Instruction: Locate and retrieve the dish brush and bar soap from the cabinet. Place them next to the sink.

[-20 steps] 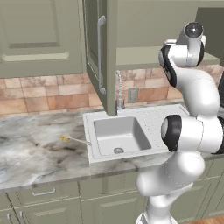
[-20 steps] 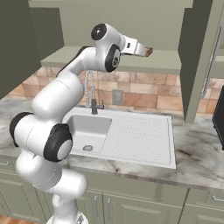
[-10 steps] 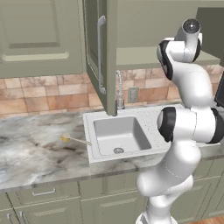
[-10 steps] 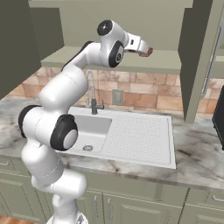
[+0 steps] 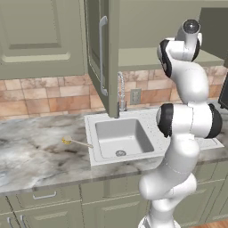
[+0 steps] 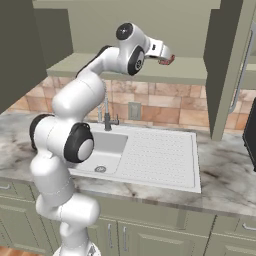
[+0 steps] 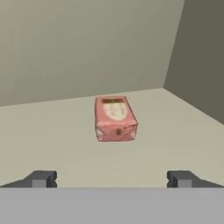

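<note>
boxy pink bar soap [image 7: 115, 118] on smooth matte cabinet [image 7: 65, 148] shelf, gripper [image 7: 109, 179] jaws spread wide

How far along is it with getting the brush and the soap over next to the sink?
About halfway. The dish brush already lies on the counter left of the sink. The bar soap sits on the cabinet shelf, with the gripper aimed at it, jaws open and not touching. Left: grasp the soap and set it beside the sink.
</note>
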